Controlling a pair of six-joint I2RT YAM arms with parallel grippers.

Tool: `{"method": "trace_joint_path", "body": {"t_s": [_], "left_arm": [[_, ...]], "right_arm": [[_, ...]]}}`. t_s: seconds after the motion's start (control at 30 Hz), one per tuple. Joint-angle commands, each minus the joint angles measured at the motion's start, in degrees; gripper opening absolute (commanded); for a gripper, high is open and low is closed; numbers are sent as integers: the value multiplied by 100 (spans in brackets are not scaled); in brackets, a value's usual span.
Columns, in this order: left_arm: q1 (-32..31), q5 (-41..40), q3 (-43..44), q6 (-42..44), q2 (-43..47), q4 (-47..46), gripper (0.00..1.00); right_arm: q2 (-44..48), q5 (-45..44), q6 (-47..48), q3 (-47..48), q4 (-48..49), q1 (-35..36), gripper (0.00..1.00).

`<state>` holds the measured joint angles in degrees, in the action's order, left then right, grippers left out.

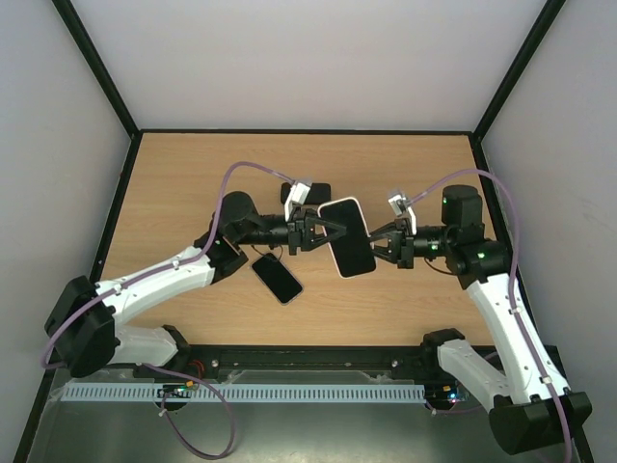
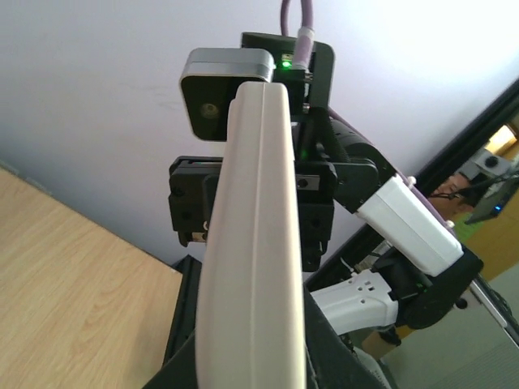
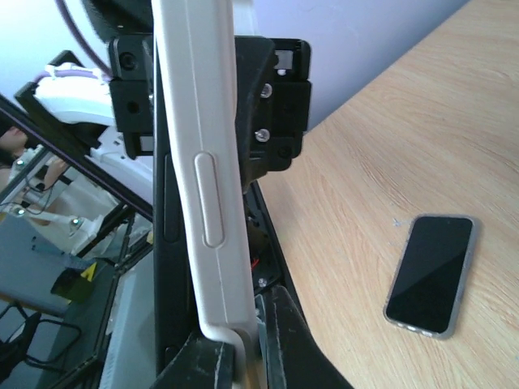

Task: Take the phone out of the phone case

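Note:
A phone with a glossy black screen in a white-edged case hangs tilted above the table's middle, held between both grippers. My left gripper is shut on its left edge and my right gripper on its right edge. The left wrist view shows the white case edge between that gripper's dark fingers. The right wrist view shows the white edge with a long button and a black slab against its left side. A matte black phone case lies on the table behind the left wrist, partly hidden.
A second phone with a black screen and grey rim lies flat on the wooden table under the left arm; it also shows in the right wrist view. Black frame rails and grey walls bound the table.

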<state>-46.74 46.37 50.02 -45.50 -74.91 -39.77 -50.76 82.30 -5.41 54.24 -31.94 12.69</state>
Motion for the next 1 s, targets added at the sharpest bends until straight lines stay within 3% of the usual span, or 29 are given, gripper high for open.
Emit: {"method": "trace_joint_path", "body": {"t_s": [0.0, 0.2, 0.3, 0.43, 0.57, 0.83, 0.97], "left_arm": [[-423, -978, -270, -52, -156, 851, 3], [-422, -1927, -638, -291, 86, 421, 7], [-406, -2137, -702, -53, 160, 448, 14], [-221, -2397, -634, 390, -15, 470, 48], [234, -2479, -427, 391, -298, 381, 64], [411, -3173, -966, 308, 57, 378, 75], [-78, -4289, -1040, 618, 714, 1573, 76]], "right_arm": [[179, -290, -412, -287, 463, 172, 3], [540, -461, -1439, -952, 1591, 164, 2], [563, -654, -1537, -1048, 1754, 158, 2], [316, -912, -1595, -865, 1836, 164, 2], [-216, -1420, -1150, -329, 1262, 158, 2], [-165, -2627, -1605, -760, 1658, -75, 2], [126, -3902, -1449, -726, 1120, -84, 2]]}}
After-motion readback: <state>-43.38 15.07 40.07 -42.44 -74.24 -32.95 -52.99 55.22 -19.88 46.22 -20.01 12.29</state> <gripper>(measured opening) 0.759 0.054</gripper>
